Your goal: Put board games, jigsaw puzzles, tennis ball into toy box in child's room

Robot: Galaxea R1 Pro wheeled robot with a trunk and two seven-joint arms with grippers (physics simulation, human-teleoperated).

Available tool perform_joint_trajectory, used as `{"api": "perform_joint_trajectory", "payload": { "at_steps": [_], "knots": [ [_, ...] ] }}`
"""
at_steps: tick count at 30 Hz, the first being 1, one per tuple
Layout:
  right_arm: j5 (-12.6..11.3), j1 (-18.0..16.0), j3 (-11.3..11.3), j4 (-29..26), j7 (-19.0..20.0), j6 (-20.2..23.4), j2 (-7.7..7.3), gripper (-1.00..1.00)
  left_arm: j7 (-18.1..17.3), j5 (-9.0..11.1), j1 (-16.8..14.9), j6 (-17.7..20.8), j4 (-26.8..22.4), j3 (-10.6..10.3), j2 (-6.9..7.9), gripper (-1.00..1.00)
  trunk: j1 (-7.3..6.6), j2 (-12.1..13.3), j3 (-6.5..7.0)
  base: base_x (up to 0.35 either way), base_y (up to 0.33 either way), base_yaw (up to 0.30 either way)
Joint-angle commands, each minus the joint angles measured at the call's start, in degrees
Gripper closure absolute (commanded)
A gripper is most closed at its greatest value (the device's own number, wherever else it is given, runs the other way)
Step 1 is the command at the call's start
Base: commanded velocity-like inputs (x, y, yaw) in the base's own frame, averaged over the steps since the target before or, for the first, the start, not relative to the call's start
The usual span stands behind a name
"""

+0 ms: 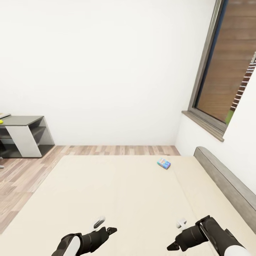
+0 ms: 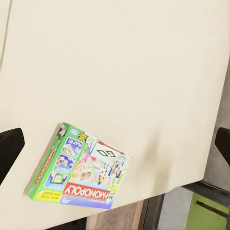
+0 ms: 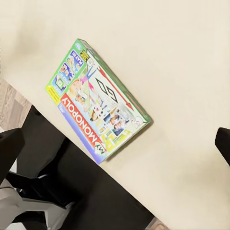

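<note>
Looking across the room from the head view, the worktop (image 1: 22, 121) stands at the far left against the white wall, and a small yellow-green tennis ball (image 1: 1, 121) sits on it at the picture's very edge. The wood-plank floor (image 1: 21, 174) runs between it and the bed (image 1: 117, 199), whose cream cover spreads over the middle. On that cover, toward the far right corner near the grey headboard (image 1: 227, 185), lies a small teal-blue game box (image 1: 164, 163), well apart from both arms. A grey-framed window (image 1: 227, 67) is set in the right wall.

At the bottom, the left tool (image 1: 106, 230) and the right tool (image 1: 175, 245) hang over the near part of the bed, touching nothing. In each wrist view the dark fingertips (image 2: 9, 148) (image 3: 10, 146) sit at opposite edges of the picture, so both tools are spread wide and released.

Both wrist views show a green-edged "My Monopoly" game box (image 2: 79, 167) (image 3: 97, 100) lying flat on the cream cover near the bed's edge, between the spread fingers and clear of them.
</note>
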Motion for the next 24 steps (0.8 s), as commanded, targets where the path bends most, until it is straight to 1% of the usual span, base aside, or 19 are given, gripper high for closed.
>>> {"api": "perform_joint_trajectory", "payload": {
  "at_steps": [1, 7, 11, 12, 14, 18, 19, 22, 23, 24],
  "knots": [
    [0.09, -0.05, 0.07, -0.12, 0.20, 0.41, -0.01, -1.00, -0.12, 0.01, -0.05, 0.25, 0.02, 0.04, -0.02, -1.00, 0.01, -0.06, -0.17, 0.000, 0.000, 0.000],
    [-0.10, -0.29, -0.04, -0.13, -0.79, 0.43, 0.01, -1.00, -0.34, -0.17, -0.29, 0.21, 0.71, -0.08, -0.01, -1.00, 0.01, -0.06, -0.74, 0.000, 0.000, 0.000],
    [-0.18, -0.47, -0.07, -0.13, -1.36, 0.55, -0.02, -1.00, -1.52, -1.52, -0.71, 0.09, 1.99, -1.16, 0.07, -1.00, 0.01, -0.06, -1.11, 0.000, 0.000, 0.000],
    [-0.18, -0.47, -0.07, -0.13, -1.36, 0.55, -0.02, -1.00, -1.52, -1.52, -0.71, 0.09, 1.99, -1.16, 0.07, -1.00, 0.01, -0.06, -1.20, 0.000, 0.000, 0.000],
    [-0.20, -0.52, -0.08, -0.14, -1.49, 0.61, -0.02, -1.00, -2.90, -2.35, -1.24, 0.03, 2.93, -1.56, 0.13, -1.00, 0.01, -0.06, -1.39, 0.000, 0.000, 0.000],
    [-0.22, -0.66, -0.08, -0.14, -1.61, 0.69, -0.14, -1.00, -6.83, -4.39, -2.21, -0.35, 5.08, -2.18, 0.14, -1.00, 0.01, -0.06, -1.77, 0.000, 0.000, 0.000],
    [-0.22, -0.66, -0.08, -0.14, -1.61, 0.69, -0.14, -1.00, -6.83, -4.39, -2.21, -0.35, 5.08, -2.18, 0.14, -1.00, 0.01, -0.06, -1.86, 0.000, 0.000, 0.000],
    [-0.23, -0.72, -0.09, -0.14, -1.66, 0.71, -0.20, -1.00, -9.94, -6.29, -2.64, -0.78, 6.43, -2.42, 0.18, -1.00, 0.01, -0.06, -2.14, 0.000, 0.000, 0.000],
    [-0.23, -0.72, -0.09, -0.14, -1.66, 0.71, -0.20, -1.00, -9.94, -6.29, -2.64, -0.78, 6.43, -2.42, 0.18, -1.00, 0.01, -0.06, -2.23, 0.000, 0.000, 0.000],
    [-0.23, -0.74, -0.09, -0.14, -1.69, 0.72, -0.18, -1.00, -10.84, -6.73, -2.75, -0.87, 6.81, -2.45, 0.21, -1.00, 0.01, -0.06, -2.33, 0.000, 0.000, 0.000]
  ]
}}
